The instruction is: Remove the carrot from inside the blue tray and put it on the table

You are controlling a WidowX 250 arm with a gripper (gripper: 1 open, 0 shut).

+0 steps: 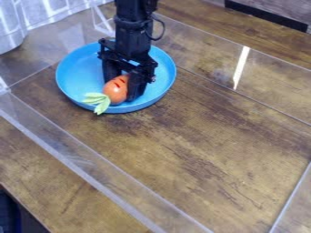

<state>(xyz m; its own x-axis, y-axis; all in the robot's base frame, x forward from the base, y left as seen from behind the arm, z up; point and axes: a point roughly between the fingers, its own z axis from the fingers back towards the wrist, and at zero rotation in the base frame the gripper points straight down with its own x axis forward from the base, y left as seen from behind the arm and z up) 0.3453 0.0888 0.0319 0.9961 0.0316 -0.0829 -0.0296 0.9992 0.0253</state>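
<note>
Although most of the table [183, 155] is bare wood plank edged by low clear panels, the action is confined to its far left part, where the blue tray [75, 77] rests. Over the tray's near right portion the gripper [126, 86] is pointed straight down, its jaws drawn in narrow on the carrot [115, 89]. The carrot is seen inside the tray, its orange body between the jaws and its long axis running left and near, the pale leaves [96, 101] reaching the near rim. Only that raised rim is judged to obstruct a lift outward.
</note>
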